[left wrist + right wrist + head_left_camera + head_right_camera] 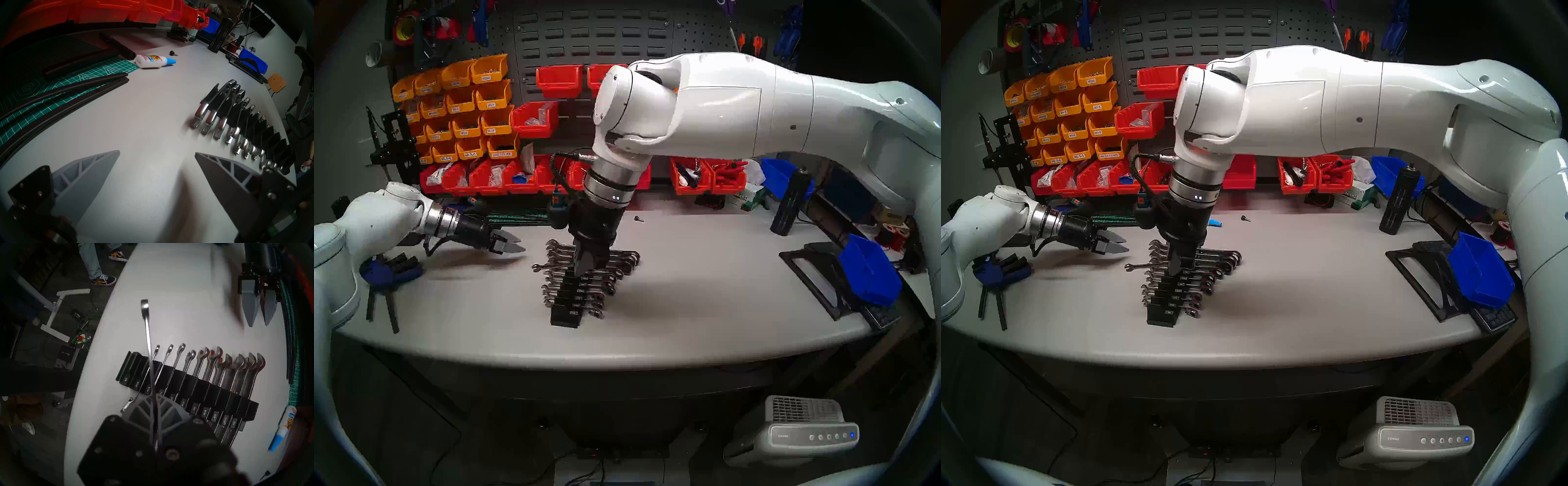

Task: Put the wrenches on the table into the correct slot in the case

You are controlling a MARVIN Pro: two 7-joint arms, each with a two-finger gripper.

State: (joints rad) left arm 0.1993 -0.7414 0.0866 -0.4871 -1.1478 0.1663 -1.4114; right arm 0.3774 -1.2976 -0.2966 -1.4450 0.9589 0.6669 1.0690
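R pincer (153, 414) clamped on slim wrench (147, 331) just above rack (200, 392), chrome wrenches (241, 372) crowding beside; L pincer (157, 153) agape, empty, bare tabletop (144, 118) between.

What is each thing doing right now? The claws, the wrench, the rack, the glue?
Right claw: shut on the slim wrench.
Slim wrench: held above the rack, sticking out over the table.
Left claw: open, holding nothing.
Rack: on the table, mostly filled, small end slot empty.
Glue bottle: lying down, cap on.
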